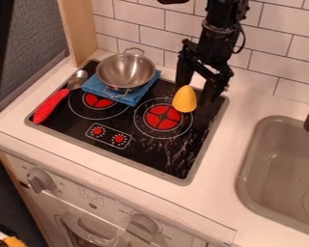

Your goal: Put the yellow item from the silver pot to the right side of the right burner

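Your claw [195, 94] hangs behind right burner [162, 117], fingers spread wide behind yellow item [185, 99], likely for release; you cannot tell if either touches it

Yellow item: blunt cone, pebbly skin, at burner's one o'clock; three o'clock probably suits your goal better

Silver pot [125, 71]: smooth, shiny metal bowl, loop handles, at burner's eleven o'clock, on soft blue cloth [133, 98], perhaps to steady it

The black arm [223, 26] hangs in from the top edge, its claw [197, 90] pointing down, two fingers [212, 90] spread apart.
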Motion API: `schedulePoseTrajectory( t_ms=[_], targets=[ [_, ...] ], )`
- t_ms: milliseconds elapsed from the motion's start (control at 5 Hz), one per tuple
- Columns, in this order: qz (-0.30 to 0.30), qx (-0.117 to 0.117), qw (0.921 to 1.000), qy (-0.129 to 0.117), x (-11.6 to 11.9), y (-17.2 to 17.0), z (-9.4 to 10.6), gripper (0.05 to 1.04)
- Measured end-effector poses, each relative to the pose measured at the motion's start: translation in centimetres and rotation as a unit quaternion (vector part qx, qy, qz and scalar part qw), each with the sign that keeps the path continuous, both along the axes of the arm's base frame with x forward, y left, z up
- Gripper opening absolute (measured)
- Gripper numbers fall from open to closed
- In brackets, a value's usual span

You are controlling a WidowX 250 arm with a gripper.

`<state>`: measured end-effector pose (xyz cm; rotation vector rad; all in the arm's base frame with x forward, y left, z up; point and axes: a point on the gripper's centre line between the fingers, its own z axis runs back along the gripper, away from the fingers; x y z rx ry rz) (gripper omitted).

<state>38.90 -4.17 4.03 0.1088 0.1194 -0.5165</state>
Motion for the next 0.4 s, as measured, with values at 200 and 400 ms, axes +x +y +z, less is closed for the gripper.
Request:
schedulePoseTrajectory(
  t_ms=[200, 400],
  targets=[
    [0.009, -0.015, 0.9998, -0.006, -0.09, -0.27, -0.74, 1.001],
    [0.045, -0.041, 0.9980, -0.021, -0.03, -0.42, -1.69, 1.001]
  ],
)
